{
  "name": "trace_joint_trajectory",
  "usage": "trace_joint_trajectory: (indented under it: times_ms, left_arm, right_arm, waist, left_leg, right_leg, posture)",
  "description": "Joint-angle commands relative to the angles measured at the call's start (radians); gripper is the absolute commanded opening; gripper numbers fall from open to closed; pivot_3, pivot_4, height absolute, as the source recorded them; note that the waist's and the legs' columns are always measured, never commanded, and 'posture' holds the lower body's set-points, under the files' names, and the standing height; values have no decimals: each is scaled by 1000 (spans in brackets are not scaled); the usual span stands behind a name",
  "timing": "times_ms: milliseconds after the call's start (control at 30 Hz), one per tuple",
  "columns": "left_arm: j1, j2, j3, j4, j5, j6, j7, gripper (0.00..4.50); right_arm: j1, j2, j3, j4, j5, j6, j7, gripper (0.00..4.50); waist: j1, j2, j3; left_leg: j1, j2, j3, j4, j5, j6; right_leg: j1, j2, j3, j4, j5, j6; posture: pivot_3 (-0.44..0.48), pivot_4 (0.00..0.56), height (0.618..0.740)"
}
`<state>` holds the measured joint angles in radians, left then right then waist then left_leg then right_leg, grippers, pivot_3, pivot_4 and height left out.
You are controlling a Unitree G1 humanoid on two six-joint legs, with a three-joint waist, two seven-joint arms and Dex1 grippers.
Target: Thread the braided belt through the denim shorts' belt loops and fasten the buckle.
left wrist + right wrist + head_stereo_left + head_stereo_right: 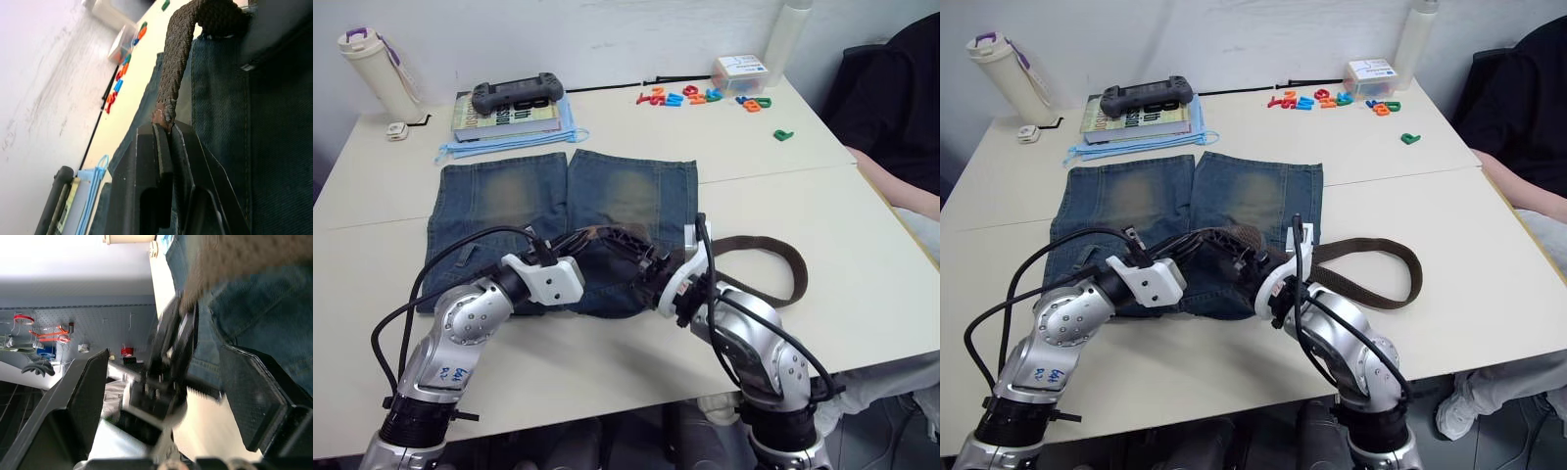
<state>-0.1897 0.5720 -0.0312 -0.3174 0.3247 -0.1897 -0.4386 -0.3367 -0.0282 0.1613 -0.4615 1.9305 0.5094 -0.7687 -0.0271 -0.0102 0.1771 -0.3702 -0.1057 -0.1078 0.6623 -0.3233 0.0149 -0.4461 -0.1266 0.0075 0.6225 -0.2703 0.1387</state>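
Left end effector (pixel 164 129): my fingers clenched on belt (pixel 178 63) tip, seen at wrist.
Right end effector (pixel 166 382): released, spread over shorts (pixel 607 196).
Desk (pixel 862 255): room right of belt.

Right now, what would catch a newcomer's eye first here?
The shorts spread flat mid-table, with both grippers meeting at their near edge. The left gripper pinches the belt by its end, while the rest loops off toward the robot's right. Bright toy letters lie scattered at the far edge.

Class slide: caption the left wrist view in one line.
Left gripper shut on the belt tip above the shorts.
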Motion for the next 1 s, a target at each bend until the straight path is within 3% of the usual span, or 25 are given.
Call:
trace_joint_trajectory:
  times_ms: [33,433,567,767,967,1000]
  left_arm:
    - [33,19,40,-63,-21,-13,0,0]
    - [56,56,58,-47,-9,-19,0,0]
    - [53,51,51,-52,-8,-15,-2,0]
    - [59,51,51,-56,-23,-29,-6,0]
    - [77,60,61,-66,-51,-65,-12,0]
    - [81,59,65,-68,-71,-69,-20,421]
  right_arm:
    - [-23,21,-42,53,-70,-32,69,3839]
    - [-29,22,-48,44,-108,-5,90,3839]
    - [-26,29,-43,41,-119,-1,90,2647]
    - [-24,30,-52,42,-137,-3,103,37]
    - [-27,31,-61,42,-152,-8,119,37]
    - [-28,29,-63,43,-155,-7,123,4]
  waist:
    - [2,0,0]
    - [2,0,0]
    - [1,0,0]
    - [1,0,0]
    - [1,0,0]
    - [1,0,0]
  left_leg:
    - [0,0,0,0,0,0]
    - [0,0,0,0,0,0]
    - [0,0,0,0,0,0]
    - [0,0,0,0,0,0]
    - [0,0,0,0,0,0]
    - [0,0,0,0,0,0]
  right_leg:
    - [0,0,0,0,0,0]
    - [0,0,0,2,0,0]
    - [0,0,0,2,0,0]
    - [0,0,0,3,0,0]
    - [0,0,0,3,0,0]
    - [0,0,0,3,0,0]
  posture:
    - [0,150,713]
    - [0,150,713]
    - [0,150,713]
    - [0,150,713]
    - [0,150,713]
    - [0,150,713]
